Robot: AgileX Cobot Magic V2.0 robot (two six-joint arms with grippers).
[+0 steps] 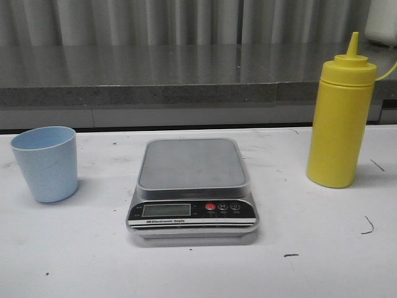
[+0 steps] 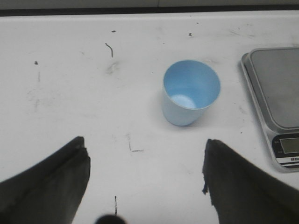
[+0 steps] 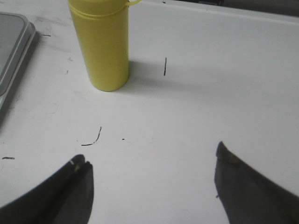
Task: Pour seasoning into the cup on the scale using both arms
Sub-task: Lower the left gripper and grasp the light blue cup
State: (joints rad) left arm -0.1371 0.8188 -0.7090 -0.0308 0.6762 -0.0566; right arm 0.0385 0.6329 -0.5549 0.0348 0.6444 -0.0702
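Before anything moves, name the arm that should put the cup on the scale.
Left. The cup stands on the table left of the scale, upright and empty, straight ahead of the open left gripper. The right gripper faces the yellow bottle instead.

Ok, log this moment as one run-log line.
stage: pre-grasp | pale blue plastic cup: on table, off steel-topped digital scale | yellow squeeze bottle: upright, untouched | left pincer: open | right pincer: open
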